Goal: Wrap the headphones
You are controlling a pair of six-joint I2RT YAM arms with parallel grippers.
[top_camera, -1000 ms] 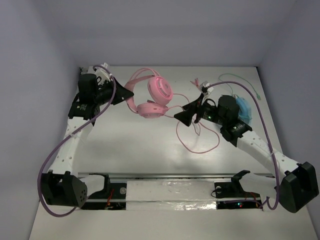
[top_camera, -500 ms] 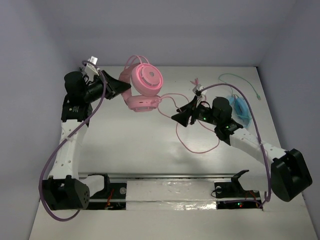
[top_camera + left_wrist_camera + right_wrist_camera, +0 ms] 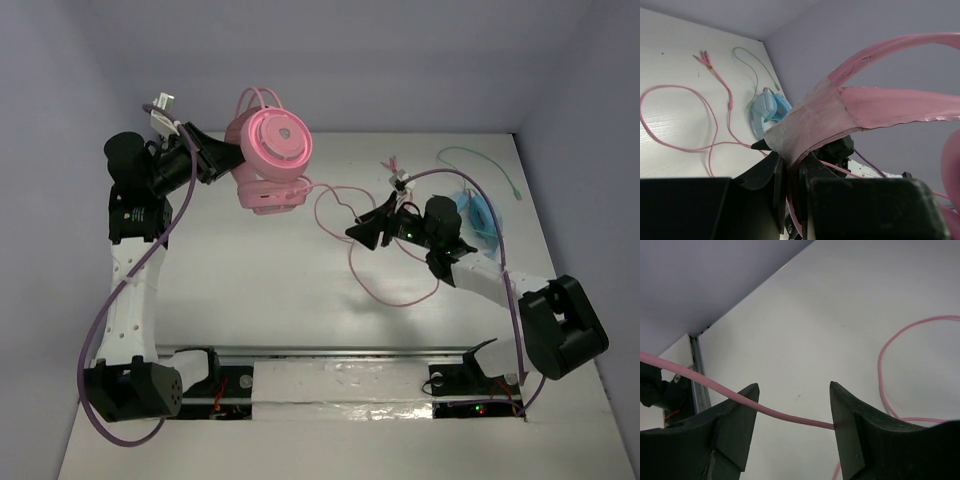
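Observation:
The pink headphones (image 3: 270, 150) hang in the air at the far left, off the table. My left gripper (image 3: 226, 160) is shut on their headband; in the left wrist view the jaws (image 3: 792, 170) pinch the flat pink band (image 3: 850, 107). The thin pink cable (image 3: 330, 195) runs from the ear cups to my right gripper (image 3: 357, 232), then lies in loops on the table (image 3: 400, 295). My right gripper (image 3: 794, 395) is open, and the cable (image 3: 785, 415) crosses the gap between its jaws, resting against both fingers. The cable's plug end (image 3: 391, 163) lies at the far side.
Light blue headphones (image 3: 482, 215) with a green cable (image 3: 480, 160) lie at the far right, behind my right wrist; they also show in the left wrist view (image 3: 767, 107). A metal rail (image 3: 330, 355) runs along the near edge. Walls enclose the table.
My left gripper has lifted the pink headphones up and to the far left, off the table. The cable has been drawn up with them. My right gripper has stayed nearly in place, open.

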